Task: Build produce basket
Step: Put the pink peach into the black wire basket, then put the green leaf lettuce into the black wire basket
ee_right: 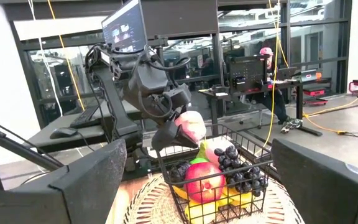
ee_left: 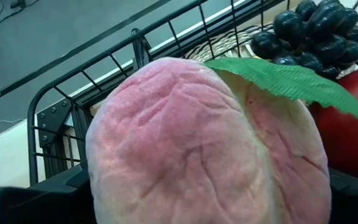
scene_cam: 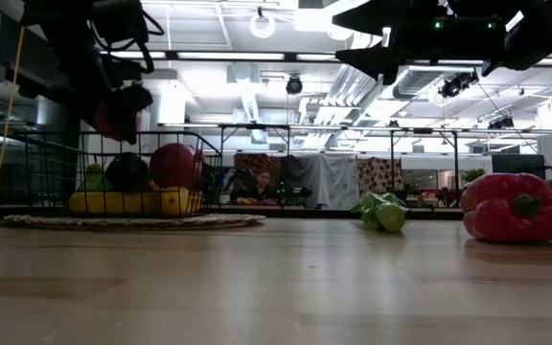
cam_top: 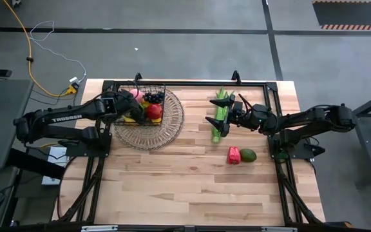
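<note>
The black wire basket [cam_top: 153, 108] stands on a round wicker tray [cam_top: 169, 129] at the table's far left. It holds bananas [scene_cam: 127, 202], a red apple [ee_right: 202, 183] and dark grapes [ee_left: 312, 31]. My left gripper [cam_top: 129, 103] is shut on a pink peach [ee_left: 197, 149] with a green leaf, above the basket's far left corner. My right gripper [ee_right: 199, 155] hangs open and empty, high over a long green stalk [cam_top: 216, 132] that lies on the table just right of the middle. My left gripper pinches the peach between its two fingers, one on each of its opposite sides [ee_left: 101, 180]. The fingers [ee_right: 166, 137] slant down from the table's left. The peach hangs clear above the basket [ee_right: 229, 180], touching none of the fruit in it.
A red pepper [cam_top: 234, 155] and an avocado [cam_top: 248, 154] lie together on the table at the right, nearer than the stalk. A black frame [cam_top: 256, 84] runs along the table's far edge. The near half of the wooden table [cam_top: 185, 193] is bare.
</note>
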`<move>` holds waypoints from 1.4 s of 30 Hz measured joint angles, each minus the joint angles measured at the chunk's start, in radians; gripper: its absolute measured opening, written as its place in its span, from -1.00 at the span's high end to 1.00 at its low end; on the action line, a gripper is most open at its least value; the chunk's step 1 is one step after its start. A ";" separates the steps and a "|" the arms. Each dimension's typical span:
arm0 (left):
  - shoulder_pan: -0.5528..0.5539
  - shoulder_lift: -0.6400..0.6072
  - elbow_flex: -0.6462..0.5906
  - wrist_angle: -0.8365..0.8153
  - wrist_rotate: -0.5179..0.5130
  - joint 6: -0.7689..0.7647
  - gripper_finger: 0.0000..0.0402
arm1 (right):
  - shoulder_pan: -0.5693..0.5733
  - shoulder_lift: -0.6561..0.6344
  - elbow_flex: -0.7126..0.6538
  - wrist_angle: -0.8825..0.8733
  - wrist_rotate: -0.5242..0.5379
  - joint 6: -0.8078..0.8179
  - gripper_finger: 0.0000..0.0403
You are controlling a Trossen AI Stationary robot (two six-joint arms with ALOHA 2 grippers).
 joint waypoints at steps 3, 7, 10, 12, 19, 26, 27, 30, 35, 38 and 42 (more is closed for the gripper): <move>-0.017 0.010 0.000 0.000 -0.033 -0.001 -0.60 | 0.000 0.000 0.000 0.000 0.000 0.000 -0.94; -0.030 0.028 0.000 -0.001 -0.101 -0.025 -0.60 | 0.000 0.000 0.000 0.000 0.000 0.007 -0.94; -0.030 0.035 0.000 -0.003 -0.105 -0.037 -0.64 | 0.000 0.000 0.000 0.000 0.000 0.008 -0.94; -0.030 0.035 0.000 -0.003 -0.105 -0.037 -0.71 | 0.000 0.000 0.000 0.000 0.000 0.009 -0.94; -0.030 0.035 0.000 -0.011 -0.082 -0.040 -0.98 | 0.000 0.000 0.000 0.000 0.000 0.011 -0.94; -0.030 0.028 0.012 -0.012 0.128 0.062 -0.95 | 0.000 0.000 0.000 0.000 0.000 0.008 -0.94; -0.030 0.028 0.027 -0.012 0.144 0.067 -0.95 | 0.000 0.000 0.000 0.000 0.000 0.008 -0.94; -0.038 0.026 0.066 0.030 0.143 0.067 -0.95 | 0.000 0.000 0.000 0.000 0.000 0.008 -0.94; -0.136 -0.006 0.036 0.350 0.105 0.243 -0.95 | 0.000 0.000 0.000 0.001 0.000 0.008 -0.94; -0.223 -0.028 -0.024 0.600 0.180 0.404 -0.95 | 0.000 0.000 0.000 0.001 0.000 0.008 -0.94; -0.315 -0.059 -0.112 0.908 0.395 0.587 -0.95 | 0.000 0.000 0.000 0.000 0.000 0.034 -0.94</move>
